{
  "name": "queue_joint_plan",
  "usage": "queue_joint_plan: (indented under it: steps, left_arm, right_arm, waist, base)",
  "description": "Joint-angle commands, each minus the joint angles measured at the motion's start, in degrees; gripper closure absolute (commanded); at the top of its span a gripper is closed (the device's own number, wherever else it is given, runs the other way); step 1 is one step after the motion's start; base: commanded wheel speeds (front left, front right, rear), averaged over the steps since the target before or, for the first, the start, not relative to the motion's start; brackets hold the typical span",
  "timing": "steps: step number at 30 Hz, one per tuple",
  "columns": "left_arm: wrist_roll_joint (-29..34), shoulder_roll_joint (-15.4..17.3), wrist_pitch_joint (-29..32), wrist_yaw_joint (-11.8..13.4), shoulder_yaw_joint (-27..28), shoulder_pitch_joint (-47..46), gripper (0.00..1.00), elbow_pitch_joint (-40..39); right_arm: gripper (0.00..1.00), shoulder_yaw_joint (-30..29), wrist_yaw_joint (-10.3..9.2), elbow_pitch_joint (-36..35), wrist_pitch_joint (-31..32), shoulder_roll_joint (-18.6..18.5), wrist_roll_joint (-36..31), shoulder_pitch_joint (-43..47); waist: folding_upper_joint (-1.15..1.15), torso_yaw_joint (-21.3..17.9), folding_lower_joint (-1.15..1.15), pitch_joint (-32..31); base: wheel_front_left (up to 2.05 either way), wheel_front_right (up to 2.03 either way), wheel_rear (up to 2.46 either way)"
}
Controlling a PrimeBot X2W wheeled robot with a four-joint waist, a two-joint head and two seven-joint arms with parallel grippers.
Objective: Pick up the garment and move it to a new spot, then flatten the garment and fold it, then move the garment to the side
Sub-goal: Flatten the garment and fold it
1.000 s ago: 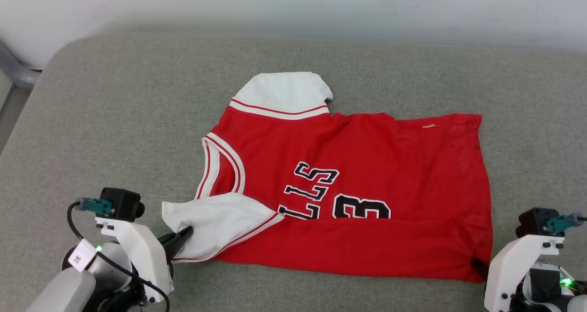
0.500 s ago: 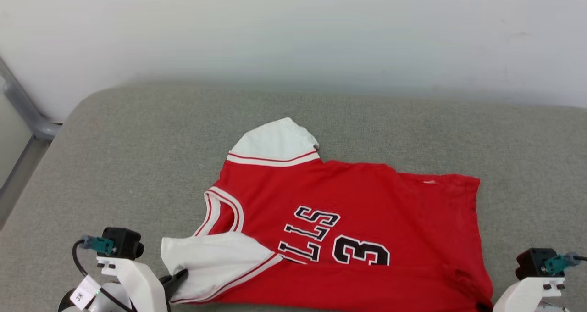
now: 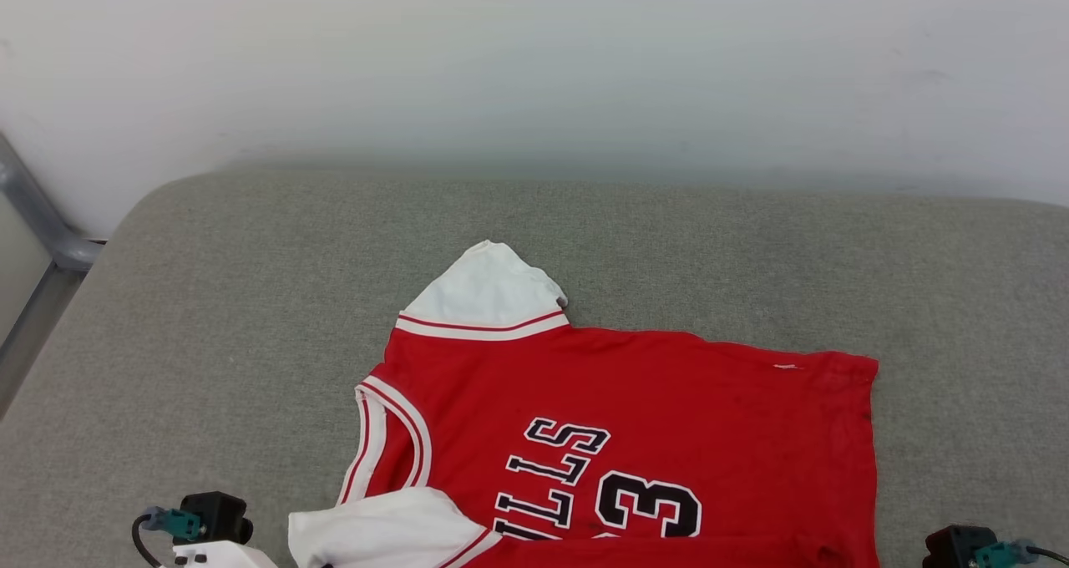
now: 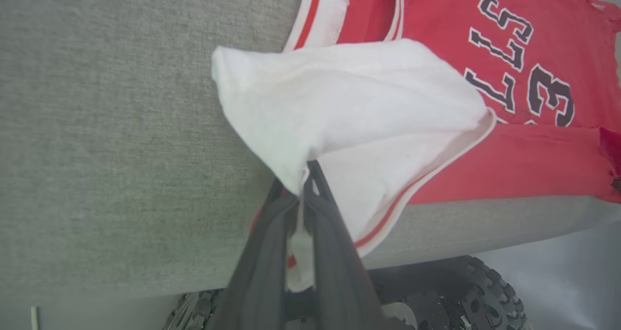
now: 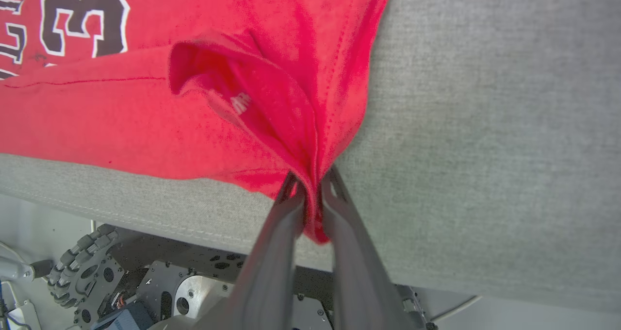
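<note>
Now my left end effector (image 4: 304, 189) pinches the sleeve (image 4: 349, 92), right end effector (image 5: 313, 189) the hem (image 5: 271, 107); the shirt (image 3: 668, 401) flap has peeled back toward 6 o'clock.

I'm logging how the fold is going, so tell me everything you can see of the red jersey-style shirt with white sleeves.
The red jersey-style shirt is soft knit with striped red-and-white trim and black, white-edged lettering. It lies mostly flat on the grey padded surface, neck toward the robot's left. The left gripper is shut on the near white sleeve, the right gripper on the near hem corner, both bunched at the surface's front edge.
</note>
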Motion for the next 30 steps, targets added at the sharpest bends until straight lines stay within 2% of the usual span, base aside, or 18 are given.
queue_joint_plan:
  steps: [1,2,7,12,17,23,27,30]
  left_arm:
    - [0.3,0.0,-0.3,-0.2,0.0,-0.5,0.68,0.4]
    - [0.5,-0.3,-1.0,-0.5,0.0,-0.9,0.01,1.0]
    - [2.6,-0.7,-5.3,-1.3,0.7,-2.9,0.00,2.7]
    - [6.0,-0.5,-10.2,-1.1,1.2,-5.2,0.00,2.7]
    - [8.1,-1.3,-14.4,-1.0,1.7,-7.8,0.00,3.1]
    - [11.2,-2.1,-19.2,0.2,2.8,-12.5,0.00,2.0]
    - [12.7,-2.0,-21.7,0.7,3.9,-16.9,0.00,1.6]
    - [13.1,-1.6,-22.6,0.1,5.0,-21.4,0.00,1.8]
  right_arm:
    - [0.00,0.2,-0.02,0.0,-0.7,-0.3,0.0,-0.1]
    - [0.00,0.4,-0.02,-0.1,-2.3,-0.5,0.3,-0.4]
    - [0.00,1.0,-0.02,-1.2,-13.5,-0.7,0.0,-1.9]
    - [0.00,2.1,-0.02,-2.8,-25.4,-0.1,-1.7,-3.6]
    - [0.00,3.2,-0.02,-4.2,-34.4,-0.1,-4.5,-5.8]
    - [0.00,1.8,-0.02,-8.0,-37.8,1.4,-7.3,-7.8]
    - [0.00,1.4,-0.02,-11.3,-37.6,2.1,-9.2,-9.9]
    - [0.00,1.5,-0.02,-13.2,-37.6,2.5,-10.0,-12.6]
  waist:
    - [0.00,0.0,0.00,0.0]
    - [0.00,-0.1,0.00,-0.1]
    - [0.00,-0.3,0.00,-0.3]
    - [0.00,-0.6,0.00,-0.4]
    - [0.00,-1.4,0.00,0.2]
    - [0.00,-2.5,0.00,3.4]
    - [0.00,-3.8,0.00,8.0]
    - [0.00,-5.0,0.00,12.0]
  base:
    - [0.00,0.00,0.00]
    - [0.00,0.00,0.00]
    - [0.00,0.00,0.00]
    - [0.00,0.00,0.00]
    - [0.00,0.00,0.00]
    - [0.00,0.00,0.00]
    - [0.00,0.00,0.00]
    - [0.00,0.00,0.00]
